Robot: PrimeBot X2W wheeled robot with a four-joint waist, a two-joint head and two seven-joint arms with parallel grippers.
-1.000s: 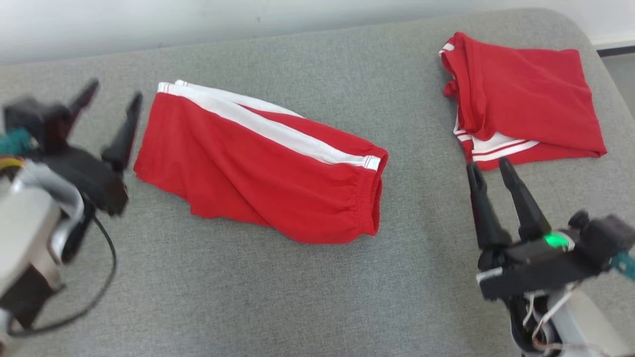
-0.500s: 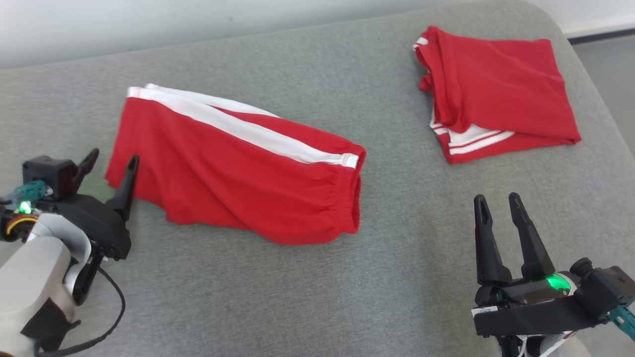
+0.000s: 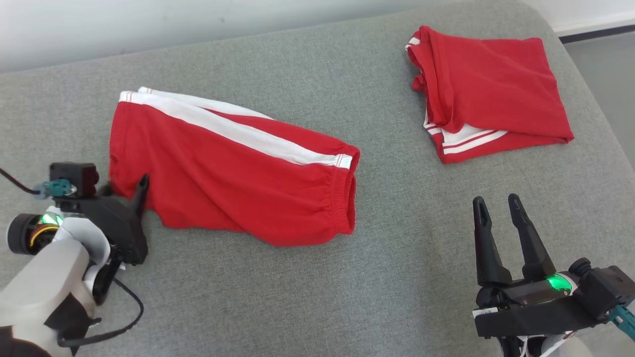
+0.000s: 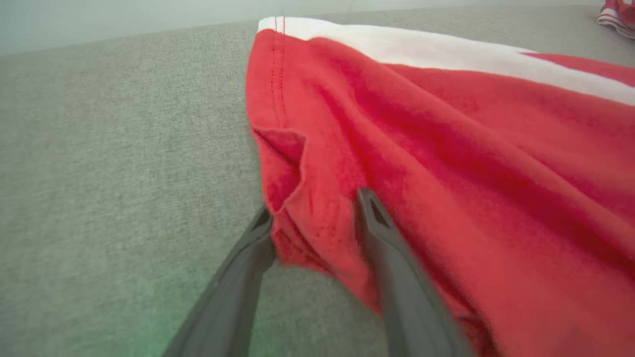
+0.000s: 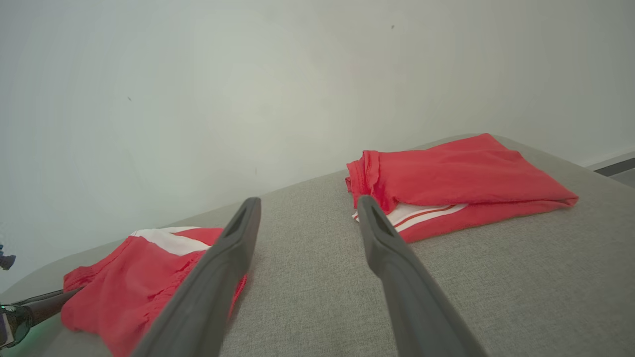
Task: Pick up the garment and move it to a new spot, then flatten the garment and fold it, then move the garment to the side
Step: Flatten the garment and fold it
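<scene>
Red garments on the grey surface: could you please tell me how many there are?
2: red shorts lie left of centre, one corner between the fingers of the left gripper; a folded red garment lies at the far right. None seems hidden.

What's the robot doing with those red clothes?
It is working on the red shorts spread in the middle of the gray padded surface. Its left gripper has a finger on each side of the shorts' near left corner, not yet clamped. Its right gripper hangs open over bare padding, touching nothing. A second red garment lies folded at the far right.
</scene>
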